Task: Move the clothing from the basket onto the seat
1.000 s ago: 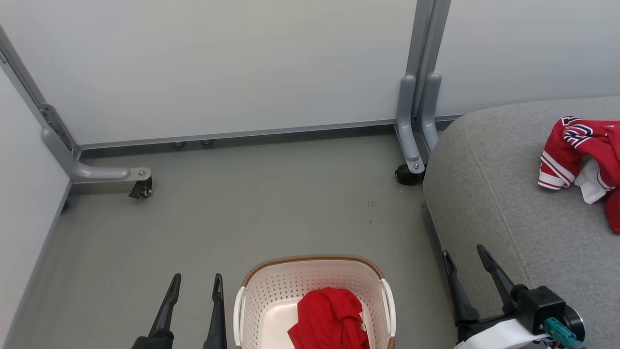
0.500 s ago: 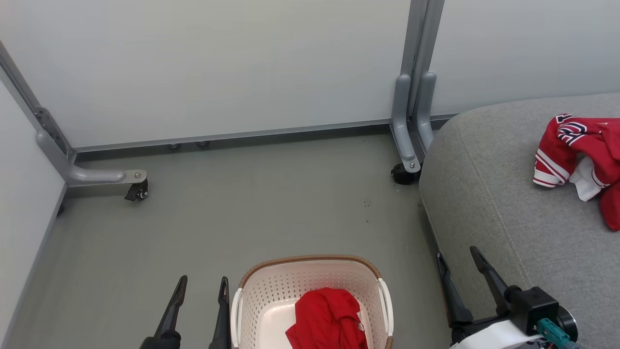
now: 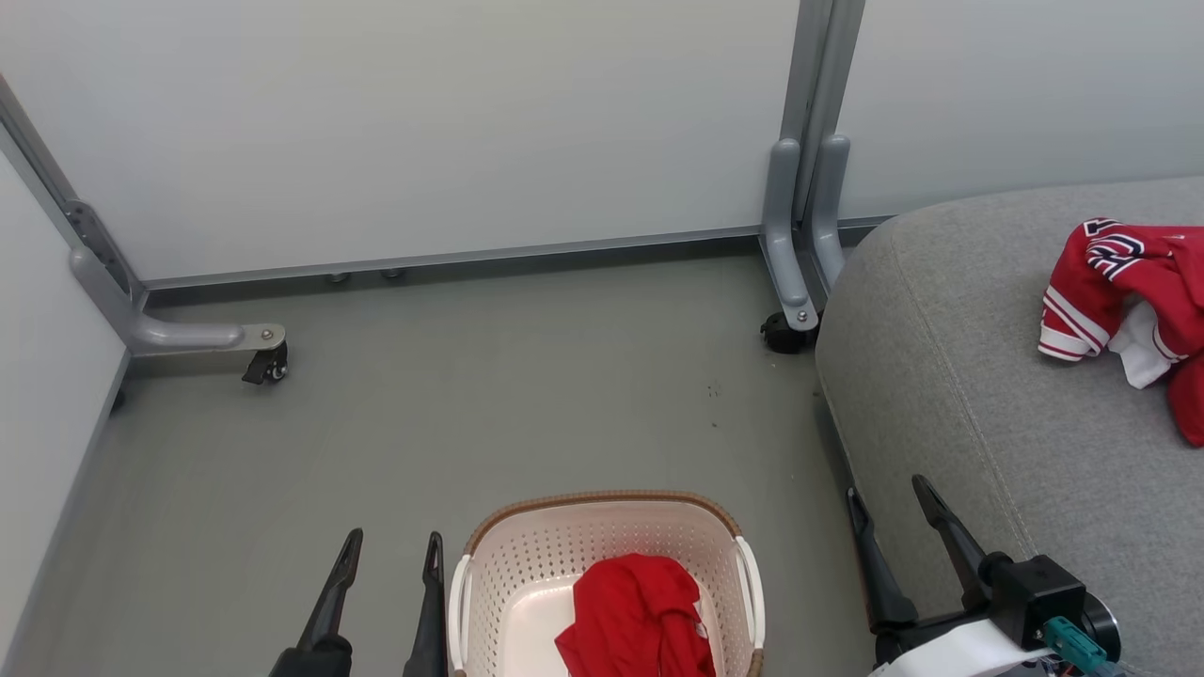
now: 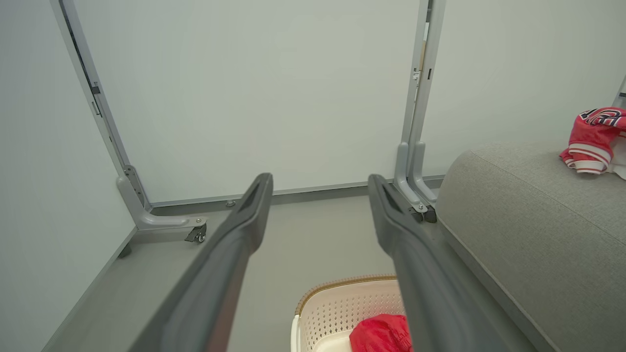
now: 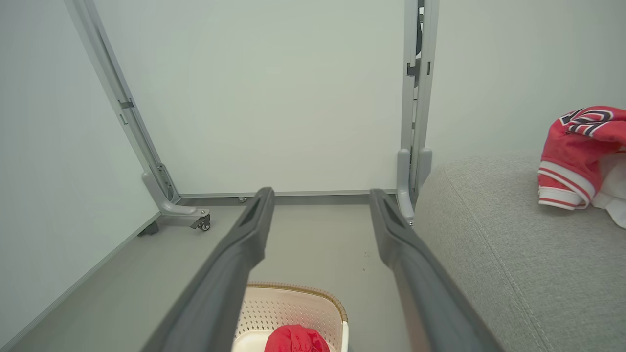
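The cream basket with a brown rim stands on the floor at the bottom middle of the head view, holding one crumpled red garment. A second red garment with white parts and striped trim lies on the grey seat at the right. My left gripper is open just left of the basket, with nothing between its fingers. My right gripper is open too, between the basket and the seat's front edge. The wrist views show the basket below each pair of spread fingers.
White partition panels on grey metal frames close off the back and left. Their caster feet rest on the grey floor. The seat's rounded corner sits close to my right gripper.
The whole picture has shifted a little left and then steadied, so the camera moved. Both grippers stay open and the garments lie where they were.
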Controlling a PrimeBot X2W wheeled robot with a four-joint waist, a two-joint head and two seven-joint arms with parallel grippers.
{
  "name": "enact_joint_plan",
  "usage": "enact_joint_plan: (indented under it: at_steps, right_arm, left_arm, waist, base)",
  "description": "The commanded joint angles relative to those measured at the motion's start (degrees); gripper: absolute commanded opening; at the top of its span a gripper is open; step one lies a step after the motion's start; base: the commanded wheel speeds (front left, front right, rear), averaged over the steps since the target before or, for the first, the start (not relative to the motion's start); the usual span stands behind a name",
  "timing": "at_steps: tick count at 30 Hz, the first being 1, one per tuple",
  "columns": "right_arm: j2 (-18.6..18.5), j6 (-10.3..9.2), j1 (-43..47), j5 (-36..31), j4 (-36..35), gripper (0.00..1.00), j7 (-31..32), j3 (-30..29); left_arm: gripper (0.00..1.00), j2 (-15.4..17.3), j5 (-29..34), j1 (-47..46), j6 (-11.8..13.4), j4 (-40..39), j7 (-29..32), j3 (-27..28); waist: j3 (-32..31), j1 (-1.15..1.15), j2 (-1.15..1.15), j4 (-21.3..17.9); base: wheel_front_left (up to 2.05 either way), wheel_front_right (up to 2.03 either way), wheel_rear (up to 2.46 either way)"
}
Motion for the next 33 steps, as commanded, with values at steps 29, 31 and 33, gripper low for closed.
enact_joint_plan:
  at_steps: [29, 31, 33]
  right_arm:
    - [0.2, -0.08, -1.6, 0.6, -0.6, 1.00, -0.2, -6.0]
    - [0.3, -0.07, -3.1, 0.5, -1.2, 1.00, -0.2, -6.9]
    - [0.3, -0.08, -4.3, 0.6, -1.6, 1.00, -0.2, -7.8]
  left_arm:
    - [1.00, 0.1, 2.1, -6.3, -0.9, 3.6, 0.0, -5.4]
    - [1.00, 0.1, 2.4, -8.7, -1.4, 4.2, 0.0, -6.4]
    - [1.00, 0.1, 2.5, -11.1, -1.7, 5.3, 0.0, -7.4]
  waist:
    - [6.2, 0.00, 0.00, 0.1]
    - [8.8, 0.00, 0.00, -0.1]
    - [11.3, 0.00, 0.00, -0.2]
  base:
    - [0.00, 0.00, 0.00]
    - [0.00, 0.00, 0.00]
    - [0.00, 0.00, 0.00]
